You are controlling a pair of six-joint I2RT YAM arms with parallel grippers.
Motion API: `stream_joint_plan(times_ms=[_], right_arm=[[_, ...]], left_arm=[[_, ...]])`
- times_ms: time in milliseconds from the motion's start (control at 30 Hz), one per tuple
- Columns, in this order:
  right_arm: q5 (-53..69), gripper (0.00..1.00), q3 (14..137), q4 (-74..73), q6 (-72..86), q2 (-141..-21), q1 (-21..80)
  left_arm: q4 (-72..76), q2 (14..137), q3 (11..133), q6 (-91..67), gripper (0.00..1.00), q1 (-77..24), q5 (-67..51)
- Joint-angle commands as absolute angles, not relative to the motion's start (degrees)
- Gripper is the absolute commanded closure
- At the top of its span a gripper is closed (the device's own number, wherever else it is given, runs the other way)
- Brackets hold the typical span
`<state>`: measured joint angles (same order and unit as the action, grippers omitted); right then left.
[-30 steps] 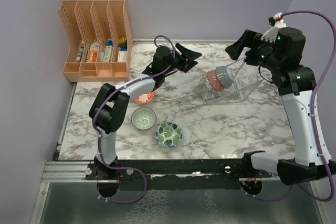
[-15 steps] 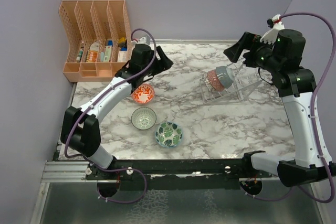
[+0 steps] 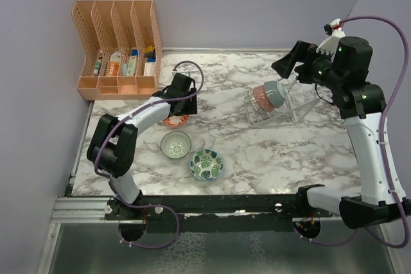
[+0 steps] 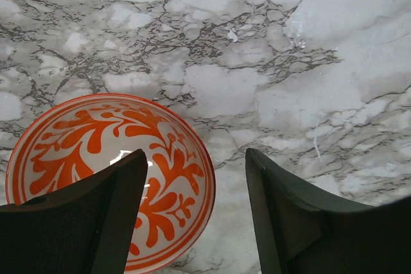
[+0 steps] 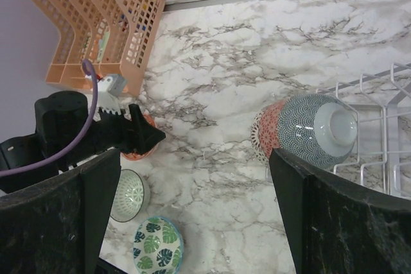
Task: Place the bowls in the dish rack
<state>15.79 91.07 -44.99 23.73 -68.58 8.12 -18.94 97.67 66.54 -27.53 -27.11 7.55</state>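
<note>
An orange-red bowl (image 4: pixel 109 171) sits on the marble, and my left gripper (image 4: pixel 196 158) hangs open just above its right rim. One finger is over the bowl's inside, the other over bare marble; from above, the gripper (image 3: pixel 182 102) hides part of that bowl (image 3: pixel 173 120). A pale lattice bowl (image 3: pixel 176 144) and a leaf-print bowl (image 3: pixel 206 164) lie nearer the front. The clear dish rack (image 3: pixel 292 104) holds a reddish patterned bowl (image 5: pixel 266 129) and a grey scale-patterned bowl (image 5: pixel 308 123) on edge. My right gripper (image 3: pixel 289 63) hovers open and empty above the rack.
An orange plastic file organiser (image 3: pixel 119 46) with small items stands at the back left against the wall. Purple walls close off the left, back and right sides. The arm bases and a black rail run along the near edge.
My left arm has swung back from the middle of the table to the left and come down over the orange-red bowl, jaws a little wider. The right arm has barely moved.
</note>
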Motion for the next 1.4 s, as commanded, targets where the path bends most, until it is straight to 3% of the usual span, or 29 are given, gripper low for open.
stream_joint_plan(times_ms=[0, 267, 467, 533, 800, 1000, 1133, 1367], right_arm=[[17.1, 0.0, 90.9, -44.9, 24.1, -66.9, 7.7], [16.0, 0.0, 91.3, -45.4, 23.7, -66.5, 7.7], [15.6, 0.01, 91.5, -45.3, 23.8, -66.5, 7.7], [15.5, 0.0, 91.5, -45.4, 23.8, -66.3, 7.7], [15.0, 0.0, 93.1, -46.3, 23.9, -65.9, 7.7], [14.1, 0.0, 94.9, -46.2, 25.9, -66.2, 7.7], [14.5, 0.0, 98.7, -45.0, 28.9, -67.3, 7.7], [18.0, 0.0, 107.4, -42.5, 34.3, -70.2, 7.7]], left_arm=[[-19.5, 101.0, 67.8, -23.2, 0.39, -27.5, 9.1], [-21.5, 101.6, 66.5, -22.3, 0.56, -28.9, 11.0], [-23.1, 100.4, 66.9, -21.0, 0.84, -29.4, 12.1], [-23.4, 100.2, 66.9, -20.6, 1.0, -29.4, 11.9], [-23.9, 95.6, 68.1, -19.7, 1.0, -29.4, 8.3], [-19.6, 88.9, 76.2, -29.1, 1.0, -29.5, -7.0], [-4.0, 85.9, 76.7, -46.5, 1.0, -29.8, -17.7], [27.3, 86.4, 71.4, -74.0, 1.0, -31.2, -21.1]])
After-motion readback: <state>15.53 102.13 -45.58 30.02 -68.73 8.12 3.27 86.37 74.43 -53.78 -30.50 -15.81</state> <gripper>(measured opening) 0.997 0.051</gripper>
